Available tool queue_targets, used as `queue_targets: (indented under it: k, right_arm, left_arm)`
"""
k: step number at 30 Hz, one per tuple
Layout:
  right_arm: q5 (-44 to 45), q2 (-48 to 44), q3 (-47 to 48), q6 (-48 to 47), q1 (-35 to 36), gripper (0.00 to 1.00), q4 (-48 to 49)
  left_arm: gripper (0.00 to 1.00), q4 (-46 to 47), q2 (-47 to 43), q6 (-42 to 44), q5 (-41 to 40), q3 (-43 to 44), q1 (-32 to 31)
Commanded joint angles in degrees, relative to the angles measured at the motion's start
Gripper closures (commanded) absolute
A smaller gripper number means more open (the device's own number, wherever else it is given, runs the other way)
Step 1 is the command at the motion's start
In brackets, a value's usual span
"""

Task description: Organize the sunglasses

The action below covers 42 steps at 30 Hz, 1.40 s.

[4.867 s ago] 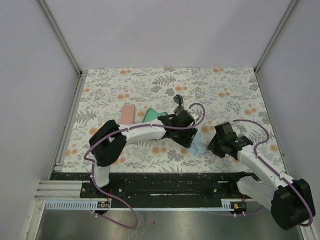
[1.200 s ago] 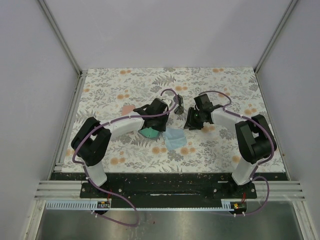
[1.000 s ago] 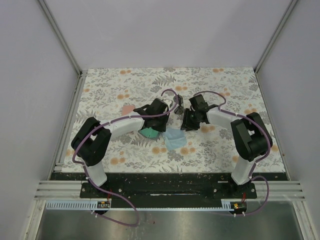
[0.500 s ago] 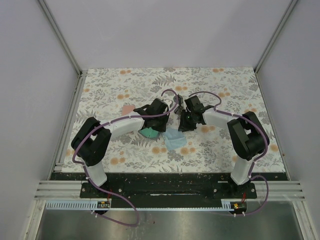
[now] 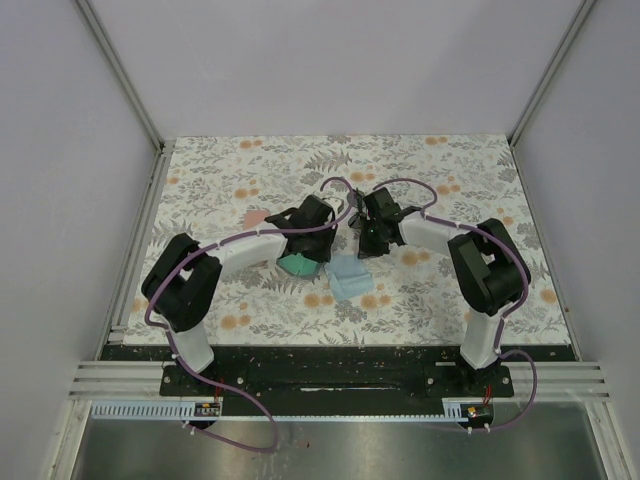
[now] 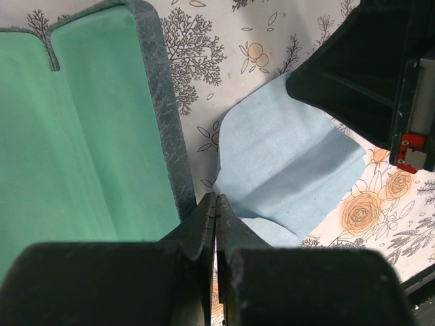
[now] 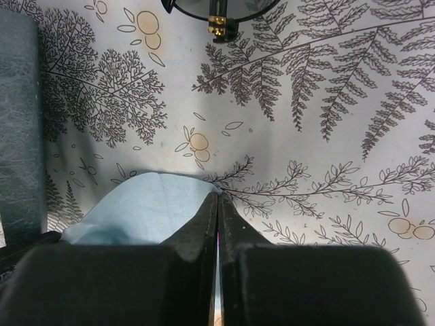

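One pair of sunglasses [image 7: 217, 9], with a thin dark frame and dark lenses, lies on the floral table just beyond the two grippers, cut off by the top edge of the right wrist view; from above the sunglasses [image 5: 355, 207] show only in part. A light blue cloth [image 5: 350, 278] lies between the arms. My left gripper [image 6: 216, 198] is shut on the cloth [image 6: 285, 170] at its far left corner, beside the open green-lined case [image 6: 75, 129]. My right gripper [image 7: 217, 195] is shut on the far right corner of the cloth [image 7: 149, 210].
The open case [image 5: 296, 265] with its grey-blue rim sits left of the cloth, under the left arm. A pink case [image 5: 254, 216] lies further left. The right gripper's black body [image 6: 367, 68] fills the left wrist view's upper right. Grey walls enclose the table [image 5: 450, 170].
My right gripper has slid left to the cloth's far right corner and closed on it. The left arm and the cloth have barely moved over the last second.
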Motion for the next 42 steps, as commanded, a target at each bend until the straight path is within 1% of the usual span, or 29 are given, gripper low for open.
queue_targets:
  k: [1, 4, 9, 13, 22, 30, 34, 38, 42]
  right_arm:
    - [5.8, 0.2, 0.6, -1.2, 0.5, 1.00, -2.9]
    - [8.7, -0.3, 1.7, -1.5, 0.4, 1.00, -3.3]
    - [11.1, 0.2, 4.2, -2.3, 0.2, 1.00, -5.3]
    - [12.2, -0.4, 4.9, -3.0, -1.4, 1.00, -6.5]
    - [12.4, -6.7, 2.4, -4.0, -2.5, 1.00, -6.5]
    - [12.7, -12.0, 0.8, -4.0, -2.7, 1.00, -7.6]
    - [13.6, -12.0, 1.2, -4.3, -3.4, 1.00, -8.4]
    - [12.2, -10.9, 1.6, -4.1, -5.0, 1.00, -9.0]
    - [12.2, -13.5, 0.7, -4.1, -5.5, 1.00, -8.3]
  left_arm:
    - [1.00, 3.0, -0.9, 1.8, 2.0, 1.1, 0.4]
    - [1.00, 3.7, 0.0, 2.6, 2.1, 1.9, 0.5]
    - [1.00, 3.4, 1.8, 3.6, 2.4, 4.5, 0.7]
    - [1.00, 3.6, 3.0, 4.4, 2.7, 6.1, 1.0]
    - [1.00, 5.5, 5.9, 5.6, 3.1, 7.8, 1.8]
    - [1.00, 5.8, 9.9, 6.9, 4.0, 11.4, 1.7]
    - [1.00, 6.3, 10.3, 7.1, 4.6, 12.1, 1.8]
    - [1.00, 7.7, 10.1, 7.3, 4.6, 12.0, 1.7]
    - [1.00, 8.9, 11.5, 7.6, 5.5, 13.5, 1.7]
